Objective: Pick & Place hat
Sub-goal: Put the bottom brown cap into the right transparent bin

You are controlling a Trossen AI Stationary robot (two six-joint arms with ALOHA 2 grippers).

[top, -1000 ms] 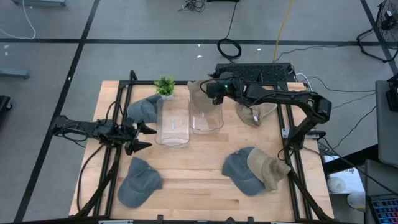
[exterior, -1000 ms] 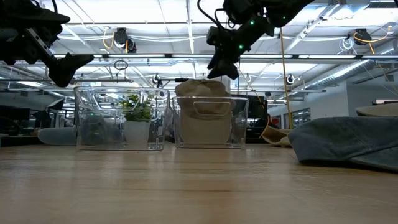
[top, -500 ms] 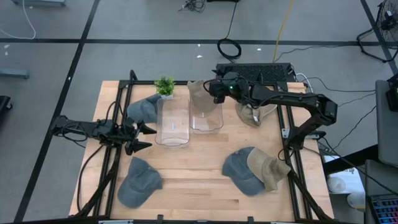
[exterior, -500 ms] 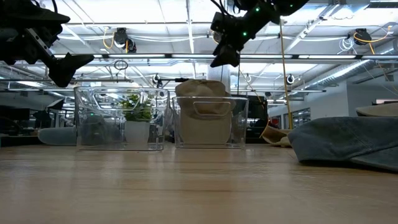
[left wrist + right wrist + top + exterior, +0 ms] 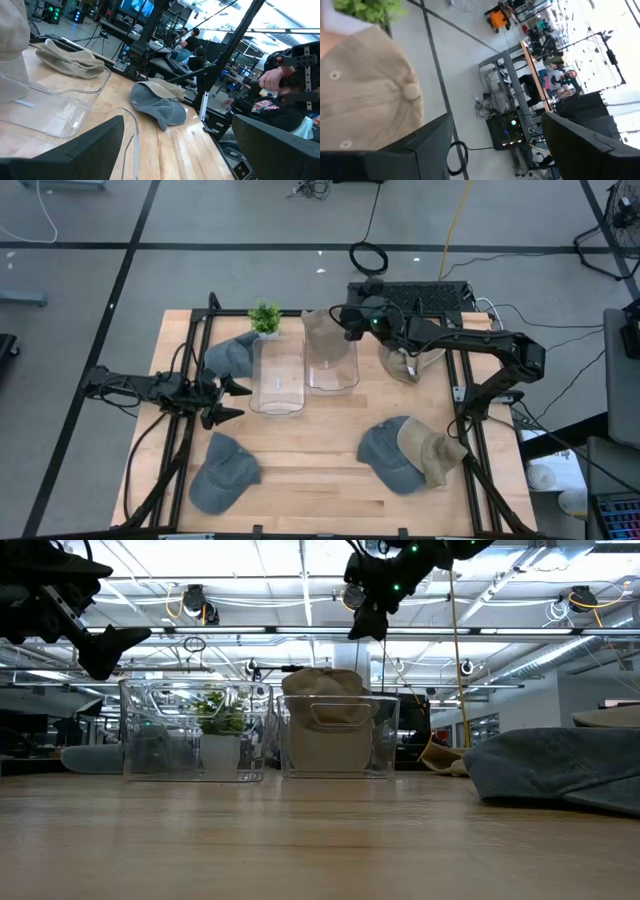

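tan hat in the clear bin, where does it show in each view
High view: the tan hat sits in the right clear bin, near the table's far edge.
Low view: centre, its crown above the bin's rim.
Left wrist view: a pale curve at the left edge, behind the bin wall.
Right wrist view: fills the left side, top button showing.
Shared landmark: the small green plant, beside the hat.

A robotics lab: ceiling lights point(image 5: 190, 600), monitors point(image 5: 136, 6) and equipment racks point(image 5: 512, 127) beyond the table point(image 5: 310, 445).
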